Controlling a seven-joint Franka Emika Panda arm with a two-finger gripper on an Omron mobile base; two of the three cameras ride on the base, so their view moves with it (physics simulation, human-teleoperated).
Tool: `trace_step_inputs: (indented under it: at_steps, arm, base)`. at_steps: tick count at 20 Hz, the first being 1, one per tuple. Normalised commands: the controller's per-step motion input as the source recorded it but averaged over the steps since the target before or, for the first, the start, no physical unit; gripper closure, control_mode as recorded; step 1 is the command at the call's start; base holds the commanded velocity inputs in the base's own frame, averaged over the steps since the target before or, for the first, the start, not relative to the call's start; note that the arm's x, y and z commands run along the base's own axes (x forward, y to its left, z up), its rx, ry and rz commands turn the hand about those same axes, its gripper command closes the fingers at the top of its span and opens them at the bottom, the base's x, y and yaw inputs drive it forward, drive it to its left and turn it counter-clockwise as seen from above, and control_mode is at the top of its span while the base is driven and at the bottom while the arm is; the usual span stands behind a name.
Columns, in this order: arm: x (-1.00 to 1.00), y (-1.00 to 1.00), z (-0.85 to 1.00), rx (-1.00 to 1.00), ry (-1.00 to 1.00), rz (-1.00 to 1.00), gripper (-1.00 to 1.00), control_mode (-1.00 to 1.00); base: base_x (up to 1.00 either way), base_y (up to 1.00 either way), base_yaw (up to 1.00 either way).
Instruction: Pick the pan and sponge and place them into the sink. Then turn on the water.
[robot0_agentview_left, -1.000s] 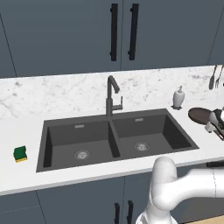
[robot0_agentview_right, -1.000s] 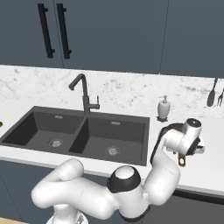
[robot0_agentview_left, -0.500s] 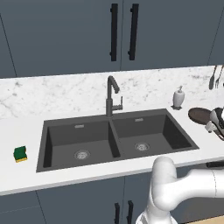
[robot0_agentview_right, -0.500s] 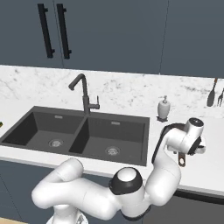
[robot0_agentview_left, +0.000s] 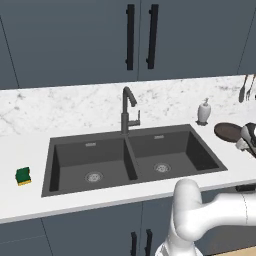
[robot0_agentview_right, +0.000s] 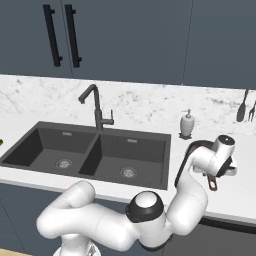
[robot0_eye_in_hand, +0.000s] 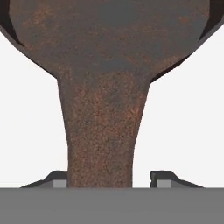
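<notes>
Hand view, gripper (robot0_eye_in_hand: 111, 179): I see my two fingertips straddling the pan's handle (robot0_eye_in_hand: 103, 131); the left one sits against it, the right one has a sliver of counter showing between, so I cannot tell whether the grip is made.
Pan (robot0_agentview_left: 230, 131): it rests on the white counter (robot0_agentview_left: 30, 150) to the right of the sink, just past the soap dispenser (robot0_agentview_left: 203, 111); in the right base view its handle end pokes out below my wrist.
Sponge (robot0_agentview_left: 23, 176): it lies on the counter left of the sink, well apart from the pan and from my arm.
Sink (robot0_agentview_left: 131, 170): both basins hold nothing but their drains.
Faucet (robot0_agentview_left: 127, 109): no stream runs from it.
Progress: I judge nothing is finished yet; I am at the first pick.
Left to do: lift the pan into a basin, fetch the sponge, drop it in, then turn on the water.
</notes>
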Motion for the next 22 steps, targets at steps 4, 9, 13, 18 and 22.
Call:
trace_step_inputs:
  at_steps: [4, 9, 13, 18, 22]
  arm:
    - [0.00, 0.23, -0.33, 0.00, 0.00, 0.00, 1.00, -1.00]
    - [-0.10, 0.25, -0.07, 0.00, 0.00, 0.00, 1.00, -1.00]
    - [-0.29, 0.77, 0.09, 0.01, 0.00, 0.02, 1.00, -1.00]
    - [-0.33, 1.00, 0.23, 0.00, -0.03, 0.09, 1.00, -1.00]
    - [-0.32, 0.86, 0.40, -0.01, 0.00, 0.12, 1.00, -1.00]
  base:
    - [0.00, 0.00, 0.00]
    - [0.00, 0.00, 0.00]
    - [0.00, 0.00, 0.00]
    - [0.00, 0.00, 0.00]
    - [0.00, 0.00, 0.00]
